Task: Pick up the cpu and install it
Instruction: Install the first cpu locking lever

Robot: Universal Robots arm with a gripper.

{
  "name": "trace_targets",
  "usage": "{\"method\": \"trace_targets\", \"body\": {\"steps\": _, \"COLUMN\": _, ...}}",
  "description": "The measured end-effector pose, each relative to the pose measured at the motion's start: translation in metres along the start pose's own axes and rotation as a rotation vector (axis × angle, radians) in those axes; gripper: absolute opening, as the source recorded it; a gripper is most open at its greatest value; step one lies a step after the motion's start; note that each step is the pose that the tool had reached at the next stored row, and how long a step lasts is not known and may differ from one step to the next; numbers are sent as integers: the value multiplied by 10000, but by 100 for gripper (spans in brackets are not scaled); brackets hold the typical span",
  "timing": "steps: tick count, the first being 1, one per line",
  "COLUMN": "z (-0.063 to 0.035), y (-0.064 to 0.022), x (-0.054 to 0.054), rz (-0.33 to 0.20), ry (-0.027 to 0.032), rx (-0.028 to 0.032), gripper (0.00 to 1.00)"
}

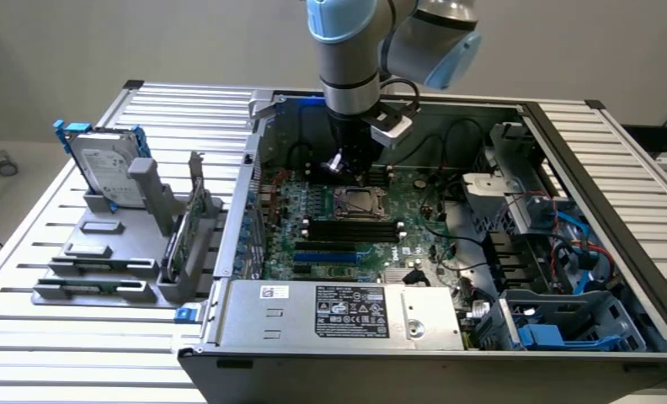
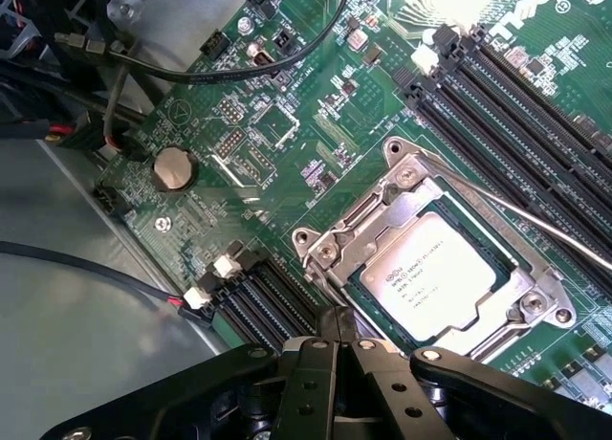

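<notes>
Black two-fingered tool (image 2: 339, 330) clenched, fingers (image 2: 306, 363) pressed tip to tip with nothing between them, hanging low inside the open grey metal computer case (image 1: 424, 374) on the slatted aluminium bench (image 1: 41, 353). Just ahead of the tool's tips and a little below them: the cpu (image 2: 435, 273), a small flat square chip with a shiny silver-grey top and faint printing, lying flat within the silver steel socket frame (image 2: 325, 253) on the green motherboard (image 2: 249, 187). Neither held nor touched; near the tips yet apart from them. No long axis to speak of, being square, but edges turned at a slant to the line of the fingers. Thin steel latch lever (image 2: 535, 225) stretched along the side of the socket far from the tool; hard to tell whether locked down. Judged from this: chip already seated, tool empty above it. Beyond the socket, away from the tool, long black memory slots (image 2: 516, 115), no modules seen in them. As for other holders: well off to one side of the tool, outside the case, a grey plastic rack (image 1: 98, 252) carrying an upright silver hard drive in a blue frame (image 1: 100, 164); inside the case, in a corner well away from the tool, a blue plastic drive cage (image 1: 558, 324), contents not made out.
</notes>
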State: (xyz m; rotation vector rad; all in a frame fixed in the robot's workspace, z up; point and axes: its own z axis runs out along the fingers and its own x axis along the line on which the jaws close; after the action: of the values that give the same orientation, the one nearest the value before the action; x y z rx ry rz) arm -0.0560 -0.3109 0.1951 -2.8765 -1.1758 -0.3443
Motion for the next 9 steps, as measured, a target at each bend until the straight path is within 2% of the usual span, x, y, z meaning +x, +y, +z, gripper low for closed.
{"method": "trace_targets", "body": {"steps": 9, "z": 5, "y": 17, "x": 17, "rz": -4, "ry": -22, "rx": -23, "gripper": 11}}
